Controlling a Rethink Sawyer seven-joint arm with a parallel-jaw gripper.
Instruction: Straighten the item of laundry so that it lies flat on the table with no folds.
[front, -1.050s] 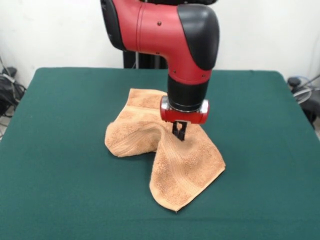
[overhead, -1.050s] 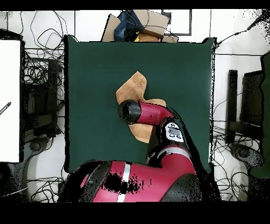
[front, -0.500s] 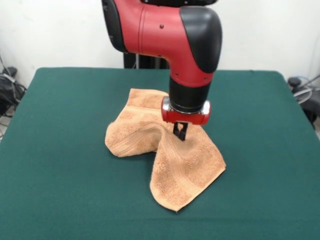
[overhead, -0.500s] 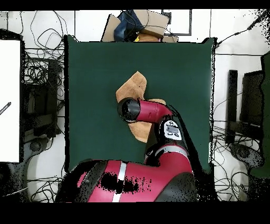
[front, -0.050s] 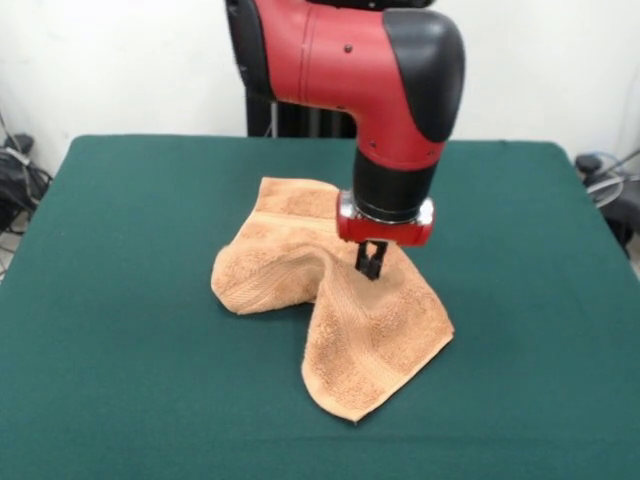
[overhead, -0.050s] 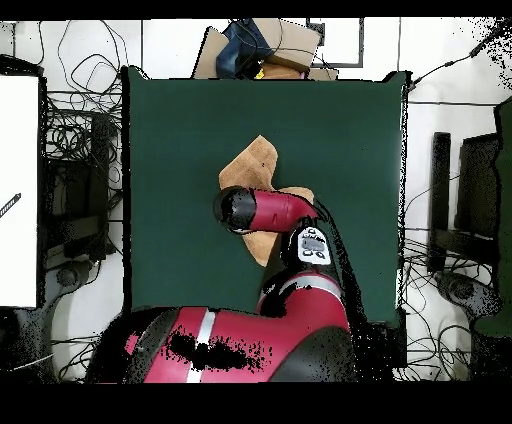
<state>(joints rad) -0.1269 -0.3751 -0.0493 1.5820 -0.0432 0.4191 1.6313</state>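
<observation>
The item of laundry (front, -0.050s: 345, 320) is a light orange-tan towel, crumpled in the middle of the dark green table (front, -0.050s: 120, 250). One lobe lies to the left and a longer one points toward the front edge. A ridge of cloth rises between them to my gripper (front, -0.050s: 370, 262), which is shut on the towel there, its dark fingers close together. In the overhead view the red arm covers the gripper. Only the towel's upper corner (overhead, -0.050s: 256, 160), a strip at the right and a lower piece show on the table (overhead, -0.050s: 170, 130).
Green table surface lies on all sides of the towel. Beyond the table edges are cables and dark equipment (overhead, -0.050s: 70, 160). A cardboard box (overhead, -0.050s: 270, 45) sits past one edge and a white panel (overhead, -0.050s: 18, 190) stands off to the side.
In the front view the arm has shifted slightly to the right, and the pinched ridge and right side of the towel have moved with it.
</observation>
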